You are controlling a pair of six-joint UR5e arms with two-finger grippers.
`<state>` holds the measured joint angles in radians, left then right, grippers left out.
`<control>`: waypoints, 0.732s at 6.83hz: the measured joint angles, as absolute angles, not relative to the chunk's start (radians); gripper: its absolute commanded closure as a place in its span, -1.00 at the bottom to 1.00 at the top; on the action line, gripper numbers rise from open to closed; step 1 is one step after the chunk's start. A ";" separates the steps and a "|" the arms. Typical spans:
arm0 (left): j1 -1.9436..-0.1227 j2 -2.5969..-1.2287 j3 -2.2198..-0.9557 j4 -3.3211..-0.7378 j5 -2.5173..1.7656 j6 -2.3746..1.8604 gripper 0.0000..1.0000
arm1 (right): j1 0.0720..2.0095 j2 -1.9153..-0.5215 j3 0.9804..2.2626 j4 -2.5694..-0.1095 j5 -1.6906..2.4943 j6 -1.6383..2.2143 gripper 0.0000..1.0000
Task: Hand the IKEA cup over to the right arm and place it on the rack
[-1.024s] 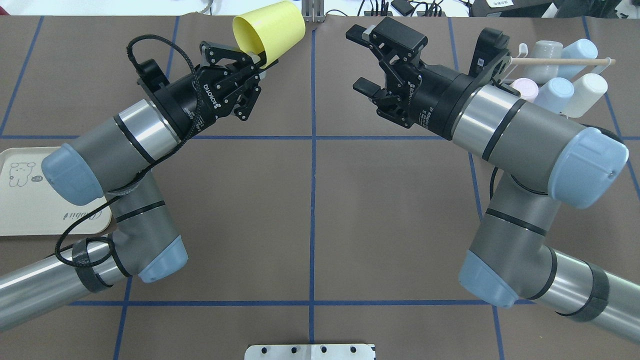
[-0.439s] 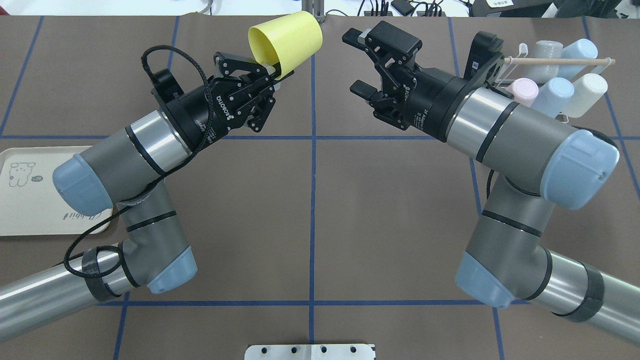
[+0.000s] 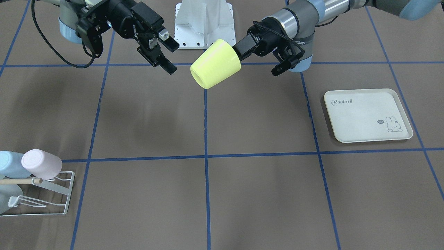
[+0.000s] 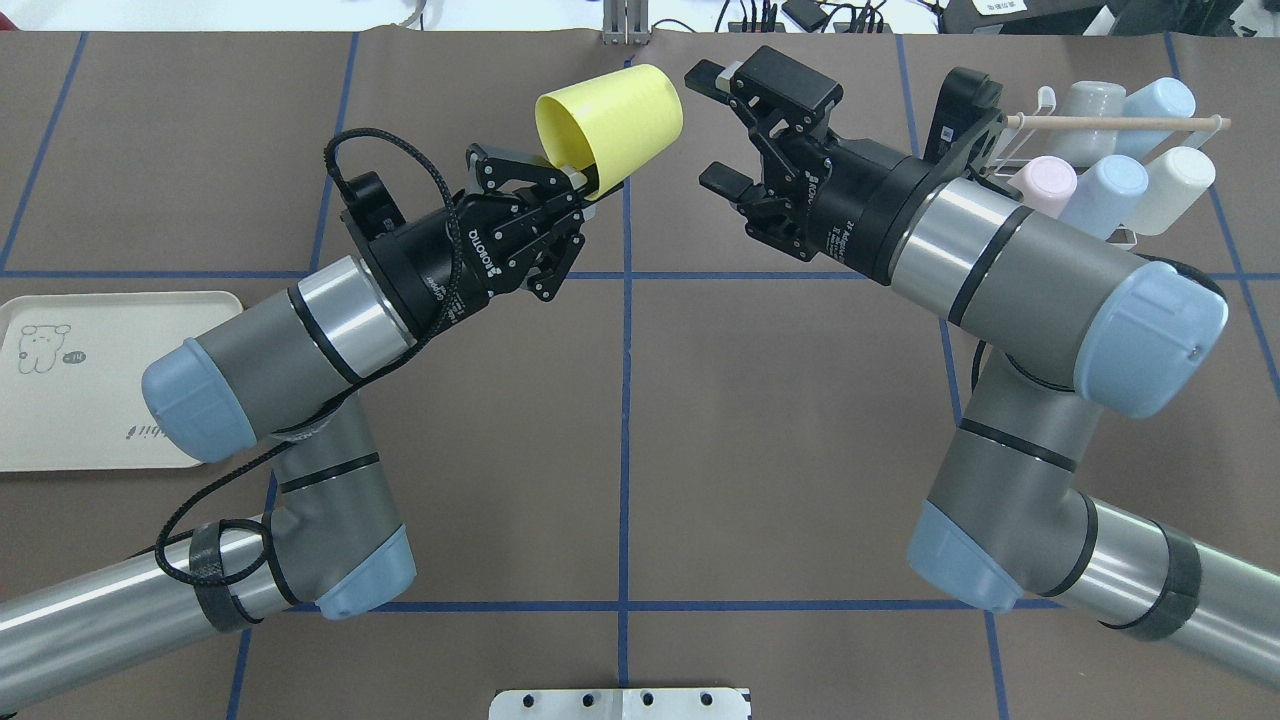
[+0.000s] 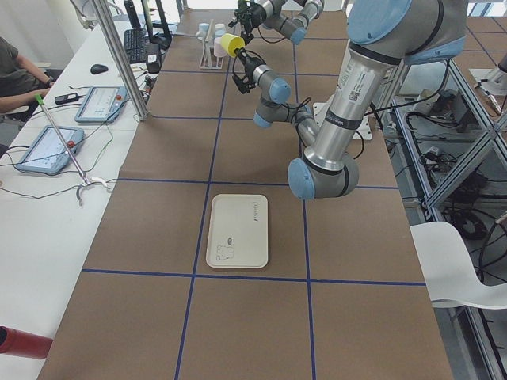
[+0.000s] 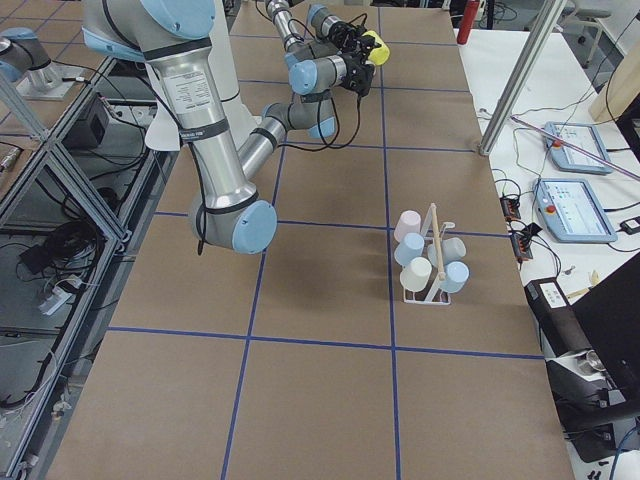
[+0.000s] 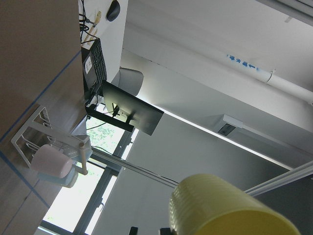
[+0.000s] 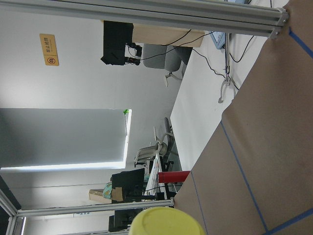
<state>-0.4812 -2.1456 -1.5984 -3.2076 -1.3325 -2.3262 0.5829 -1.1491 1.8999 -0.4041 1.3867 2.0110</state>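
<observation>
A brown counter [image 4: 620, 450] ruled with blue tape lines, seen from behind the robot. Nearest, on the left edge, lies a cream rabbit-print tray [image 4: 100, 380]; more of it shows than a second ago, because the left arm's elbow has swung off it toward the middle.

Further in, the left hand [image 4: 580, 185] is clenched on the rim of the yellow cup [image 4: 615, 120], with one finger inside the mouth and the other outside. The cup hangs in the air, tilted, its mouth turned back toward the left arm and its closed base pointing at the right hand. A second ago it hung left of the centre tape line; now it sits across that line.

The right hand [image 4: 708, 128] waits just beside the cup's base with its fingers spread wide and gripping nothing. It has barely shifted. The gap between it and the cup has narrowed sharply, but the two are not touching.

Farthest, at the right corner, the white wire rack [image 4: 1045, 97] with its wooden rod stands unchanged, holding five pastel cups [image 4: 1110, 190] upside down on its prongs.
</observation>
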 measured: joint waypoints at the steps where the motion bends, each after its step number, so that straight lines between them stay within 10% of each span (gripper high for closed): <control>1: -0.469 -2.166 -1.584 -3.206 -1.328 -2.327 1.00 | 0.583 -1.149 1.897 -0.402 1.387 2.011 -1.00; 5: -0.440 -2.213 -1.551 -3.204 -1.308 -2.327 1.00 | 0.583 -1.149 1.897 -0.400 1.387 2.011 -1.00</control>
<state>-0.4402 -2.2130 -1.5508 -3.2041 -1.3076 -2.3270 0.5829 -1.1489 1.8970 -0.4004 1.3867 2.0111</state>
